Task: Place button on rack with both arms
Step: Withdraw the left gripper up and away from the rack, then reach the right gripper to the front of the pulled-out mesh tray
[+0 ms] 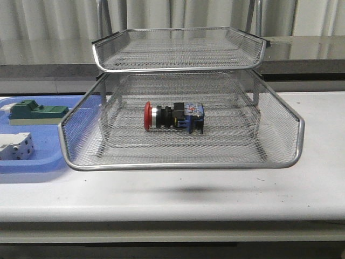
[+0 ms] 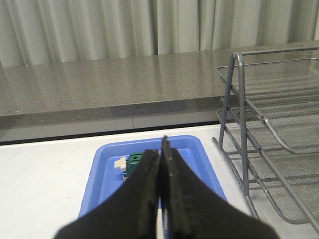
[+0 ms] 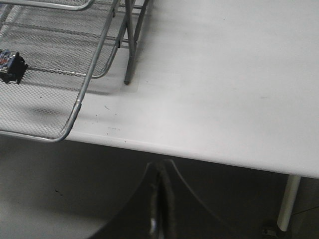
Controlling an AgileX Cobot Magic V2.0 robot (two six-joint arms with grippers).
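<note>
**Button lying in the lower tray of the rack**

The button [image 1: 173, 116] lies on its side at the centre of the front view, on the mesh floor of the rack's [image 1: 183, 163] lower visible tray, red cap pointing to the left of the frame and blue rear block to the right. Nothing else lies in that tray, and the tray above it holds nothing that can be seen.

At the left edge of the frame, just beside the rack, a blue tray [image 1: 32, 164] rests on the white desk [image 1: 302, 189]. It holds a green block [image 1: 35, 111] toward its back and a white-grey terminal block [image 1: 15, 145] nearer the front.

In the left wrist view, the left tool [image 2: 160, 169] is clenched with nothing between its fingers, above the blue tray and apart from the rack's frame at the right of that picture. In the right wrist view, the right tool [image 3: 160, 199] is likewise closed and empty, low in the picture off the desk's near edge, well apart from the rack's corner at upper left.
</note>
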